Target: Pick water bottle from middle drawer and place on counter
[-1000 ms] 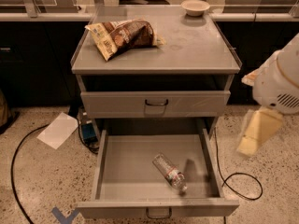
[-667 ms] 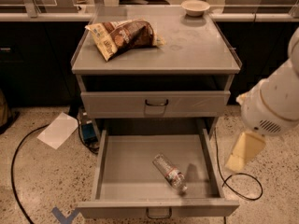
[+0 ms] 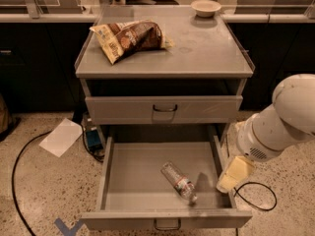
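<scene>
Speckled floor and a grey metal drawer cabinet, seen from above and in front, with a robot arm at the right.

Camera view: the counter (image 3: 206, 53) carries a crumpled brown snack bag (image 3: 129, 38) at its far left and a small pale bowl (image 3: 206, 7) at its far right edge. Below it, a closed drawer (image 3: 162, 109) sits above the middle drawer (image 3: 133, 176), which is pulled open toward the viewer. The water bottle (image 3: 179, 182) lies on its side on the drawer floor, right of centre, slanted, with its cap toward the near right. The white arm (image 3: 283, 122) reaches in from the right; its pale gripper (image 3: 235, 174) hangs over the drawer's right wall, near the bottle but apart from it. Whether the gripper is spread or pressed together cannot be told. A sheet of paper (image 3: 61, 137) lies on the floor at left and a black cable (image 3: 256, 200) loops at right.
</scene>
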Motion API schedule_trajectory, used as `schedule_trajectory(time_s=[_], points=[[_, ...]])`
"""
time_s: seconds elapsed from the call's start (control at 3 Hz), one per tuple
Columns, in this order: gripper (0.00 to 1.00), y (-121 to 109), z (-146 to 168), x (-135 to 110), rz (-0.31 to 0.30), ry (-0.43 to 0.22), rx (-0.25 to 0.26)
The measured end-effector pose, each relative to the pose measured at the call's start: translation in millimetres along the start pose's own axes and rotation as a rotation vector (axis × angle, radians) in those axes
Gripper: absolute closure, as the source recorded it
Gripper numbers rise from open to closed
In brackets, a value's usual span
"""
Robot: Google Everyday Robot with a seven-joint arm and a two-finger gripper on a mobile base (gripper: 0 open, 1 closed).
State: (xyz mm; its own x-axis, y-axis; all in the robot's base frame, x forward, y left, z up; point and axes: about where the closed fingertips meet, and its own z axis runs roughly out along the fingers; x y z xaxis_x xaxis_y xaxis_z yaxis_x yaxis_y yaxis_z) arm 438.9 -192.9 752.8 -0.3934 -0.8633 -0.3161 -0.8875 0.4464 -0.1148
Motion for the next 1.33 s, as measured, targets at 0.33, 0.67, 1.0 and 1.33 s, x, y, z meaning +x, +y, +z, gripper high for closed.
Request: schedule_trajectory(time_s=[0.33,0.67,1.0,1.33], points=[[0.00,1,7,-2,-0.002,-0.009,-0.005],[0.00,-3,27,-8,-0.010,-0.044,0.000],[0.00,-11,56,-15,-0.009,-0.082,0.009],[0.00,-23,124,-16,0.052,-0.119,-0.002]])
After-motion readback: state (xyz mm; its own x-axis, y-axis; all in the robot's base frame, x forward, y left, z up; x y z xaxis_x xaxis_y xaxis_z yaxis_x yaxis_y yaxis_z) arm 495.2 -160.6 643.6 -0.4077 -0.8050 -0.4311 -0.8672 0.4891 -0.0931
